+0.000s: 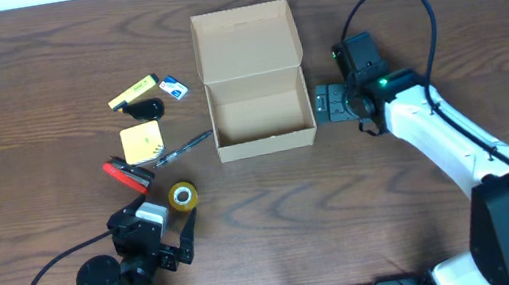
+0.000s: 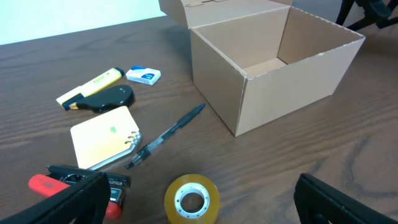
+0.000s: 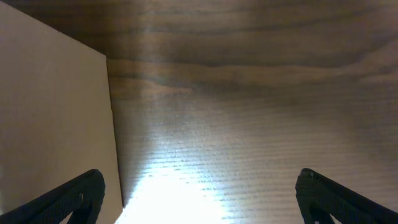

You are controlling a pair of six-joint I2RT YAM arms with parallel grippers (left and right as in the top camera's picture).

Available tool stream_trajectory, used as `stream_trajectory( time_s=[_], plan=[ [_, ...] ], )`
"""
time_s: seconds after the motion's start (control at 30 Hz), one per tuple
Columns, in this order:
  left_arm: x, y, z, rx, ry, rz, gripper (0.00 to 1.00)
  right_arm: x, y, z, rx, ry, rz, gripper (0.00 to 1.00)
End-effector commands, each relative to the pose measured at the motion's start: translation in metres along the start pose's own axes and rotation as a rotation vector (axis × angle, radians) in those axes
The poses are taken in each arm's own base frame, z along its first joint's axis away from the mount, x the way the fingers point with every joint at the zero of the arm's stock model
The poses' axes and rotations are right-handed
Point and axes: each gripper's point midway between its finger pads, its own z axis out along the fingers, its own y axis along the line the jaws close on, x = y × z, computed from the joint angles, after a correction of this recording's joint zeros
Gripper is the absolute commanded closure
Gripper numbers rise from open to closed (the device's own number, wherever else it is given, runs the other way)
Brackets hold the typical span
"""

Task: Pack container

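Note:
The tan cardboard container stands open at the table's middle, flap lid folded back, its inside bare. It also shows in the left wrist view. My left gripper is open and empty, low near the front edge, just in front of a roll of yellow tape. In the left wrist view the tape lies between the open fingers. My right gripper is open and empty, close beside the container's right wall. The right wrist view shows that wall by the left finger of the open jaws.
Left of the container lie a black pen, a yellow notepad, a red-and-black tool, a black object, a yellow highlighter and a small blue-and-white packet. The right arm spans the table's right side.

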Motion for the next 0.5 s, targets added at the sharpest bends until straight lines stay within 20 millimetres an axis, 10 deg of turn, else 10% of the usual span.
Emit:
stream_trajectory(
  time_s=[0.0, 0.47],
  plan=[
    [0.007, -0.002, 0.002, 0.013, 0.012, -0.005, 0.05, 0.002, -0.002, 0.008, 0.002, -0.003, -0.020, 0.01],
    [0.007, -0.002, 0.002, 0.013, 0.012, -0.005, 0.05, -0.013, 0.004, 0.010, -0.021, -0.076, -0.051, 0.01]
  ],
)
